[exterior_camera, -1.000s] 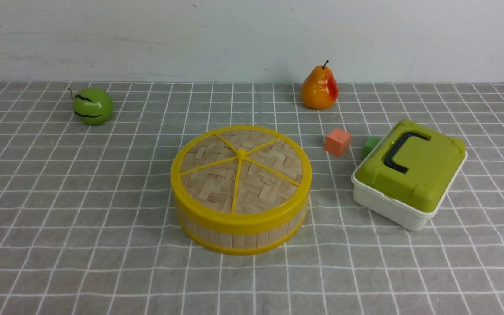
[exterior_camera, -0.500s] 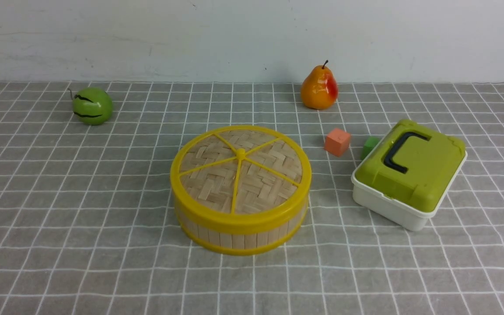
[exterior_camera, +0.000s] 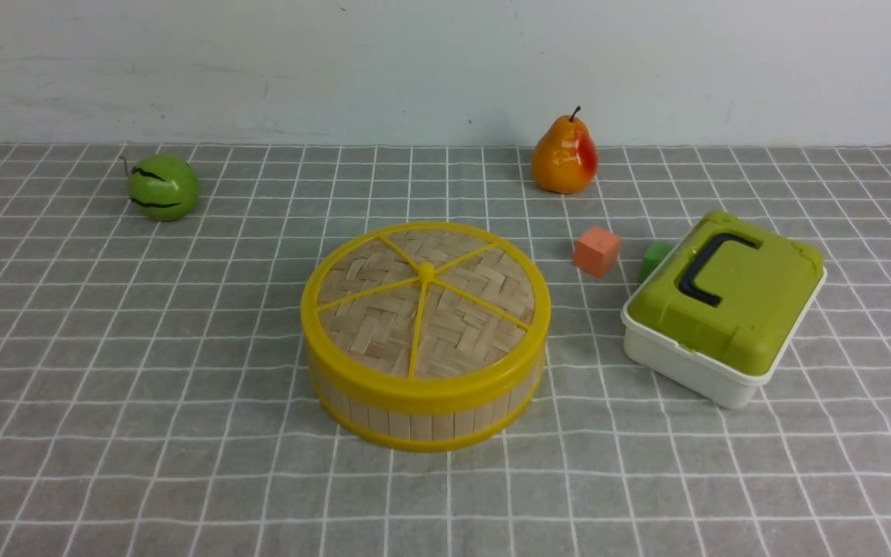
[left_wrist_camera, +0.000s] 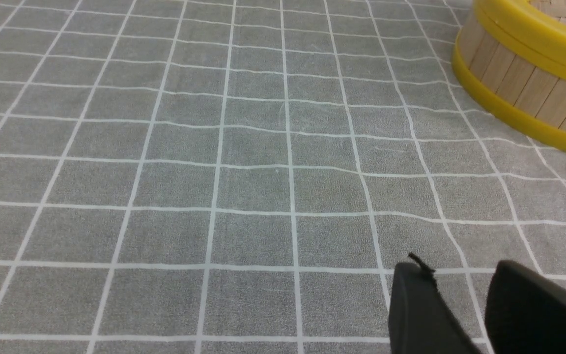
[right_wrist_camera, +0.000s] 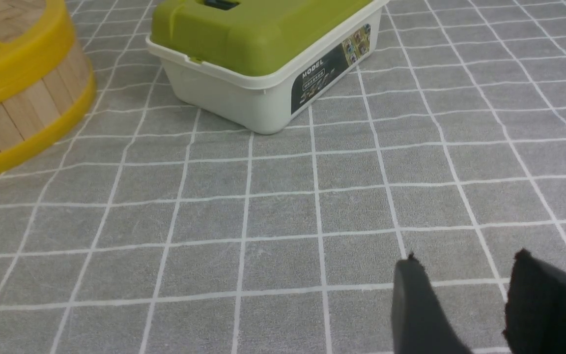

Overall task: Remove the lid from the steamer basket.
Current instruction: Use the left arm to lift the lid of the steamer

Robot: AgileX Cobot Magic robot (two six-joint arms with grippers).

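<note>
The steamer basket [exterior_camera: 422,414], pale bamboo slats with yellow rims, stands in the middle of the grey checked cloth. The lid [exterior_camera: 424,305], woven bamboo with yellow rim and spokes, sits flat on it. Neither arm shows in the front view. In the left wrist view my left gripper [left_wrist_camera: 460,270] is open and empty low over the cloth, well short of the basket [left_wrist_camera: 523,83]. In the right wrist view my right gripper [right_wrist_camera: 465,263] is open and empty over the cloth, apart from the basket [right_wrist_camera: 13,118].
A white box with a green lid [exterior_camera: 724,309] stands right of the basket and shows in the right wrist view [right_wrist_camera: 263,54]. An orange cube [exterior_camera: 597,251] and a green cube [exterior_camera: 653,257] lie behind. A pear [exterior_camera: 564,157] and a green watermelon [exterior_camera: 162,186] sit at the back.
</note>
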